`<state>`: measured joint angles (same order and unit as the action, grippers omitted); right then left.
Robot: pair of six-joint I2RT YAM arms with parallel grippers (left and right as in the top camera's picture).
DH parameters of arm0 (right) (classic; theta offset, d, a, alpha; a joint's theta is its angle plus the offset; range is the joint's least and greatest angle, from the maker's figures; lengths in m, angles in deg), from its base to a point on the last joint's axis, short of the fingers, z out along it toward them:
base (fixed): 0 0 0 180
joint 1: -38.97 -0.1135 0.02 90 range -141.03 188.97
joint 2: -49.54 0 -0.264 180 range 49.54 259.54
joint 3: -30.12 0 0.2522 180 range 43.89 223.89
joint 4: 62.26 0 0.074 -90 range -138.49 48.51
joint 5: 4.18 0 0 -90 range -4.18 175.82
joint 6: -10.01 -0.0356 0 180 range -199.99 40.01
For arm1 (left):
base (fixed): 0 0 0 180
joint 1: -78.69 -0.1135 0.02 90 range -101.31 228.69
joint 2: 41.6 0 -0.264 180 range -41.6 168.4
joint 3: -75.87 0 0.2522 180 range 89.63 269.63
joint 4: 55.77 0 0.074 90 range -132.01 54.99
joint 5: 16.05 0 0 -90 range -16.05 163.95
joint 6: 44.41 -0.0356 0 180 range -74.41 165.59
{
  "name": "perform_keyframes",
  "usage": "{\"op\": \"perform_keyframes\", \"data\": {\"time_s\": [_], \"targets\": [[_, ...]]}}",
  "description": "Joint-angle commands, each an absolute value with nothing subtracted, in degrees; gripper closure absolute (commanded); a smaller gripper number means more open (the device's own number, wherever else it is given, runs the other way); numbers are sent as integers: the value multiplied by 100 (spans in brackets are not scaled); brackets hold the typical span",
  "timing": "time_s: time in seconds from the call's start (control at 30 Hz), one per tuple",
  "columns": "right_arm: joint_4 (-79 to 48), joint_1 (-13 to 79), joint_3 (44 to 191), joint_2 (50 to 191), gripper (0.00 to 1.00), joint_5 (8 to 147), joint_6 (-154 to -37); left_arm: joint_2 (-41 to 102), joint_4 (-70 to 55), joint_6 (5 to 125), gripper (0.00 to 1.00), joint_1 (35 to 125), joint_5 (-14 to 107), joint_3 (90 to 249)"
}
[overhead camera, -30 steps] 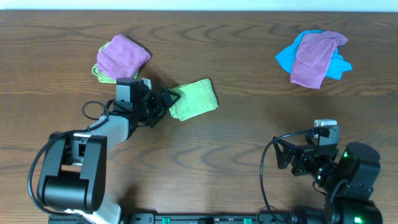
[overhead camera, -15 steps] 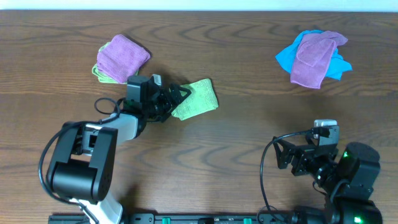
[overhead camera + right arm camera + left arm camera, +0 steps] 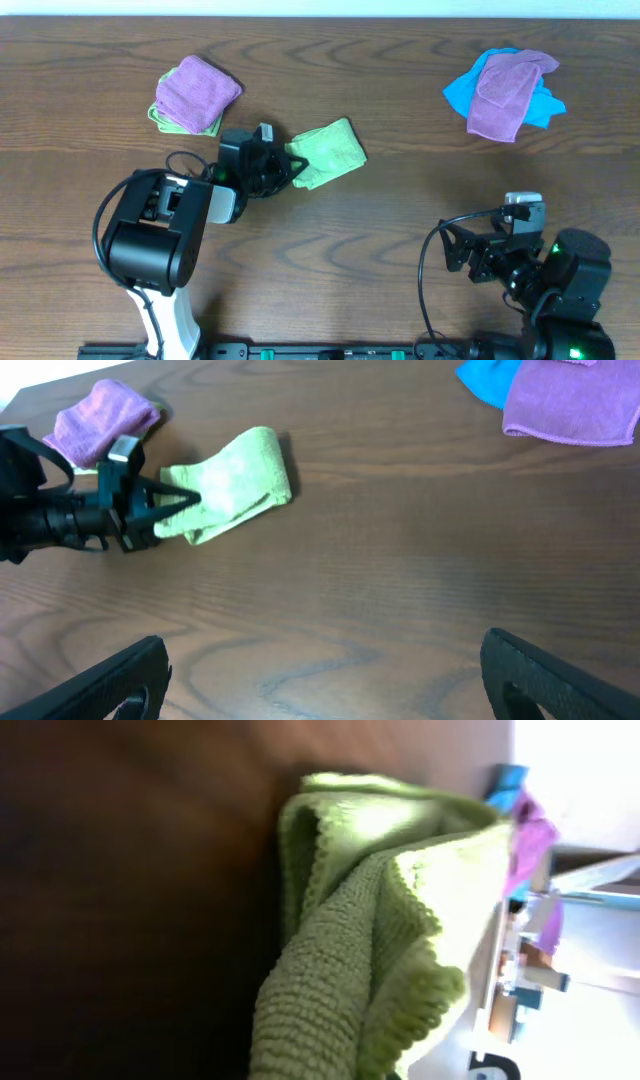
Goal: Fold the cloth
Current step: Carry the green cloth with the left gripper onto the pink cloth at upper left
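Lime-green cloth (image 3: 328, 152), bunched into a loose fold, lies on the wood table (image 3: 400, 220), well to the left of the blue cloth (image 3: 460, 92) and nearer the robot. Left claw (image 3: 290, 165) is pressed together, pinching the cloth's edge farthest from the blue cloth. Right claw (image 3: 325, 640) is spread wide, holding nothing, nearer the robot than the blue cloth.

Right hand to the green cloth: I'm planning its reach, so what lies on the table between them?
Nothing: only bare table separates the right hand from the cloth, clearest in the right wrist view.
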<state>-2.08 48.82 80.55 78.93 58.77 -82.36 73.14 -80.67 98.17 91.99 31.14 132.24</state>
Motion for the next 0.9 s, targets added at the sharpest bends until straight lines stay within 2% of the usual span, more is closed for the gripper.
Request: {"op": "perform_keyframes", "data": {"time_s": [0.0,0.1,0.5,0.87], "targets": [[-215,4928,8020,7873,1,5818,-8293,7299,-8147,10009,94,9070,2677,13619],[-215,4928,8020,7873,1,5818,-8293,7161,-8062,10120,94,8982,2474,14107],[-215,4928,8020,7873,1,5818,-8293,6811,-5975,10094,94,7957,2933,16395],[-215,4928,8020,7873,1,5818,-8293,6814,-5553,9782,94,7258,3567,16828]]}}
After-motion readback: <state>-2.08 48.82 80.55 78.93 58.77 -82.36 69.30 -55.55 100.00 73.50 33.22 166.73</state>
